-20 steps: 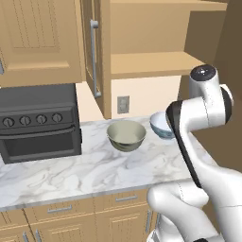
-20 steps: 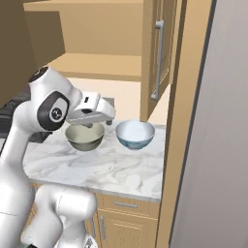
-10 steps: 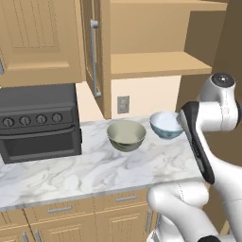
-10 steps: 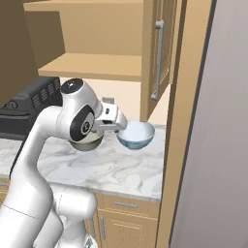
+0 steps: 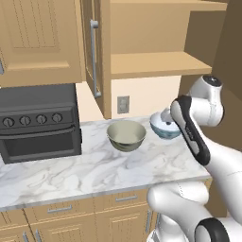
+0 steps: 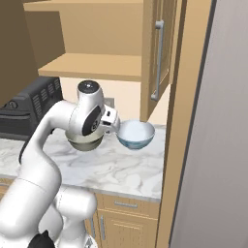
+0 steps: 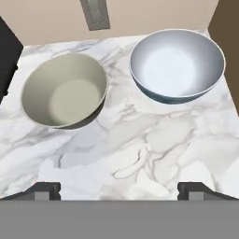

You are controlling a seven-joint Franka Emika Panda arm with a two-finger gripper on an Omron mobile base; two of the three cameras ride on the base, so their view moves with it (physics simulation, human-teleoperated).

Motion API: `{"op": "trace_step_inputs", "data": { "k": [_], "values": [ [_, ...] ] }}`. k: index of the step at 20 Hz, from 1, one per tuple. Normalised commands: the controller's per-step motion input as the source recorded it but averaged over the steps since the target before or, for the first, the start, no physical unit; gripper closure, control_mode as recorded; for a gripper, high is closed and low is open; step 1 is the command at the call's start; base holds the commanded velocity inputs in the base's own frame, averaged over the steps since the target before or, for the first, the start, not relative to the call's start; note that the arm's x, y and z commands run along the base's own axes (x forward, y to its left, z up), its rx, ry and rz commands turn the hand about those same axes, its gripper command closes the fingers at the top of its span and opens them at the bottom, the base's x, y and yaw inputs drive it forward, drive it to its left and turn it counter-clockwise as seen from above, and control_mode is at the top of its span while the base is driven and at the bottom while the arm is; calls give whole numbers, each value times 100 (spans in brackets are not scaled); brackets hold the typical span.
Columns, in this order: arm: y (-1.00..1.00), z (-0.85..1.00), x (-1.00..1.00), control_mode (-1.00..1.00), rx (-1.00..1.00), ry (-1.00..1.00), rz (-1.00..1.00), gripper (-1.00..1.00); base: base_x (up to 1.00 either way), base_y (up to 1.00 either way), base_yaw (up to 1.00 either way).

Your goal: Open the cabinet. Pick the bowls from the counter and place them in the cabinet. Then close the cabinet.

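Bowls [image 7: 177,65] on counter [image 7: 140,149], beyond spread fingers [image 7: 196,190]

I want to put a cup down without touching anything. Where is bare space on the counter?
The counter is bare from its front edge back to the two bowls, and along the front of the oven. The open cabinet's shelf is bare too. It is crowded at the back right, where the olive bowl and the white bowl stand close, not touching.

- Left base view: behind-left of the arm, facing forward and down over the counter [image 5: 71,175] and open cabinet [image 5: 151,66].
- Right base view: behind-right, facing the same counter and cabinet.
- Hand view: close above the counter, looking down on both bowls [image 7: 65,91].
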Motion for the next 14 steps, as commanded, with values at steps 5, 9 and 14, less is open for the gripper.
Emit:
{"op": "trace_step_inputs", "data": {
  "k": [5,9,14],
  "values": [
    [86,-49,52,-100,8,7,0,-100,0,0,0],
    [55,-44,51,-100,-1,5,0,-100,0,0,0],
    [10,-32,54,-100,-1,5,0,-100,0,0,0]
  ]
}}
